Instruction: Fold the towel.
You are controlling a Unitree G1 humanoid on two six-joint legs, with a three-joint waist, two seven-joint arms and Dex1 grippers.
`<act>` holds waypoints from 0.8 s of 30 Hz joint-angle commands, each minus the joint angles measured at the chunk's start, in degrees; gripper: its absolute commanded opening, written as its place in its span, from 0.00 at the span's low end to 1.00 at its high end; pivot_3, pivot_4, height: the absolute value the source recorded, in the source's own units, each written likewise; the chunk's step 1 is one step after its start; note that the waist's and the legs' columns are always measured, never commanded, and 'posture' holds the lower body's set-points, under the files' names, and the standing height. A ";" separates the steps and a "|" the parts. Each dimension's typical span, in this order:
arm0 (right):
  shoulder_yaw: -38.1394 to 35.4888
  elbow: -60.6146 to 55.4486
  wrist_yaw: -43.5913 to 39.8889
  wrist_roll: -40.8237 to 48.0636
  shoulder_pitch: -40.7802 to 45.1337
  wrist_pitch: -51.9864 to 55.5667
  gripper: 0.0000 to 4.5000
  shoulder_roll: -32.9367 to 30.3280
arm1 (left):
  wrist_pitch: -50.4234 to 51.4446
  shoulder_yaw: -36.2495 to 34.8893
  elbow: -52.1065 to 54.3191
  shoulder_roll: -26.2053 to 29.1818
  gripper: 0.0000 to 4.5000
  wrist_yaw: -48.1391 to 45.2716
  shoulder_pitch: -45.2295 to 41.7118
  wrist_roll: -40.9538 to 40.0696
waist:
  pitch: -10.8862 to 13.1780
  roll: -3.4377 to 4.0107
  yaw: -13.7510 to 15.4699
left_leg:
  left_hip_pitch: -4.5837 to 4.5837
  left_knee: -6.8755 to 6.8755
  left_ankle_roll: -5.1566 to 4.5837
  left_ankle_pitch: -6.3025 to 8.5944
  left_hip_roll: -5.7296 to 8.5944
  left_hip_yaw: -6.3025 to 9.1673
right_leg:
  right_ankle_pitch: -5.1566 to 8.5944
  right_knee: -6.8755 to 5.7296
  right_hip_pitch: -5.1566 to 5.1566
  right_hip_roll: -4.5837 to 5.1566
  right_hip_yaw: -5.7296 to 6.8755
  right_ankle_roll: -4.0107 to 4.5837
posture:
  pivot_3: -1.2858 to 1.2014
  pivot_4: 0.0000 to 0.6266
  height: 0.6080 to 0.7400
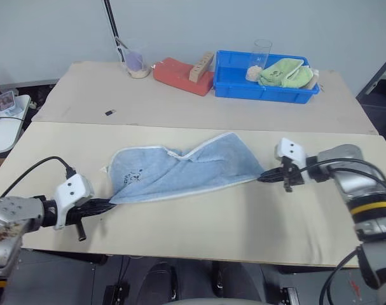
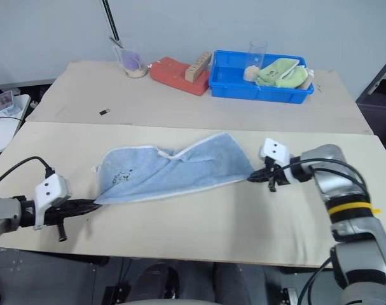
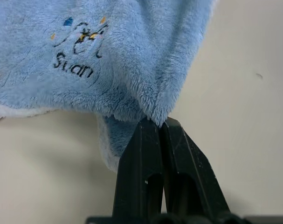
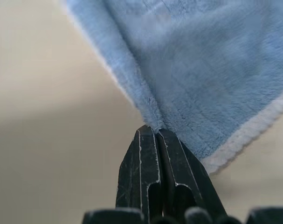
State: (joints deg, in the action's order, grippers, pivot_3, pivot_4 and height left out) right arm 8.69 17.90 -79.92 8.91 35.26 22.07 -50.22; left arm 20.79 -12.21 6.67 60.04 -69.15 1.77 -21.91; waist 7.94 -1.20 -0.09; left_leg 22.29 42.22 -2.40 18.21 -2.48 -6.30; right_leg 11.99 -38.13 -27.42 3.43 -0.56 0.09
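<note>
The light blue towel with a white trimmed edge lies stretched across the near table, rumpled, its dark printed mark near the left end. My left gripper is shut on the towel's near-left corner. At the right end my right gripper is shut on the towel's right corner. Both pinched corners sit just above the tabletop, with the cloth sagging between them.
On the far table stand a blue bin holding a light green cloth and a clear cup, a red block, and a plastic cup. A seam divides the two tables.
</note>
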 commanded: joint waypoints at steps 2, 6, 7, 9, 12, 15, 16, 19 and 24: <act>-7.58 -3.95 2.83 5.14 3.48 7.34 0.00 -2.01 | 1.31 3.49 -8.40 -0.04 0.00 -1.47 -14.71 0.54 | 0.01 -0.03 0.11 | -0.03 0.06 0.01 -0.01 -0.01 0.00 | 0.00 -0.02 0.05 -0.05 0.03 -0.02 | 0.52 0.24 0.46; -11.37 5.25 9.96 4.12 13.95 5.30 0.00 -1.38 | -3.78 11.53 -27.29 -6.75 0.00 -0.16 -40.00 7.91 | 0.02 -0.03 0.59 | -0.02 0.09 0.17 -0.11 0.30 -0.02 | -0.14 -0.02 0.10 -0.07 0.01 0.04 | 0.52 0.24 0.46; -11.70 7.87 11.23 3.46 16.40 3.74 0.00 -1.38 | -5.79 12.84 -32.05 -8.41 0.00 0.36 -45.29 9.72 | 0.02 -0.04 0.70 | -0.02 0.10 0.19 -0.13 0.35 0.00 | -0.15 -0.02 0.12 -0.06 -0.01 0.04 | 0.52 0.24 0.46; -11.95 12.45 12.98 2.52 20.76 1.03 0.00 -1.38 | -9.59 14.63 -40.23 -10.98 0.00 0.81 -53.61 12.60 | 0.02 -0.05 0.64 | 0.07 0.07 0.22 -0.15 0.40 0.00 | -0.18 0.07 0.11 -0.05 0.00 0.03 | 0.52 0.24 0.46; -12.59 18.67 15.19 1.39 28.29 -3.77 0.00 -1.88 | -17.23 16.01 -51.76 -14.16 0.00 2.30 -66.00 16.36 | 0.02 -0.06 0.12 | 0.17 0.07 0.21 -0.14 0.44 -0.01 | -0.14 0.11 0.05 0.00 -0.02 -0.04 | 0.52 0.24 0.46; -12.74 21.30 14.64 1.08 32.14 -6.81 0.00 -2.82 | -21.71 16.00 -59.10 -15.52 0.00 2.28 -73.60 18.07 | 0.02 -0.06 -0.60 | 1.05 0.15 0.47 -0.30 0.51 -0.03 | -0.23 0.00 -0.86 0.08 -0.08 -0.21 | 0.52 0.24 0.46; -12.81 19.73 12.94 1.54 31.35 -6.93 0.00 -3.90 | -22.37 16.25 -59.25 -15.00 0.00 0.38 -74.10 18.26 | 0.02 -0.06 -0.79 | 1.20 0.15 0.57 -0.36 0.50 -0.01 | -0.27 -0.10 -0.94 0.08 -0.07 -0.26 | 0.52 0.24 0.46; -12.35 11.99 7.05 2.59 24.05 -7.37 0.00 -7.88 | -22.81 16.86 -57.17 -13.01 0.00 -6.11 -71.05 18.02 | 0.02 -0.05 -1.04 | 1.34 0.10 0.48 -0.30 0.48 -0.01 | -0.22 0.01 -0.99 0.12 -0.05 -0.37 | 0.52 0.24 0.46; -14.25 -4.01 2.84 4.70 4.49 -6.54 0.00 -12.85 | -17.33 17.14 -42.71 -8.35 0.00 -14.88 -55.29 15.37 | 0.03 -0.03 -1.16 | 1.41 0.30 0.27 -0.12 0.36 0.02 | -0.10 -0.08 -1.00 0.21 -0.05 -0.57 | 0.52 0.24 0.46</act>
State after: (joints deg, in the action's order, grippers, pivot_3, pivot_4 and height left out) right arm -2.96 19.53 -76.28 12.65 42.85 15.25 -60.25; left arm 1.31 5.78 -41.79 48.29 -81.84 -56.33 -5.06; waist 7.97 -1.23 -1.25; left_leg 23.85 42.71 -2.13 18.09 -2.15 -6.28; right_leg 11.89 -38.25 -28.50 3.66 -0.59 -0.49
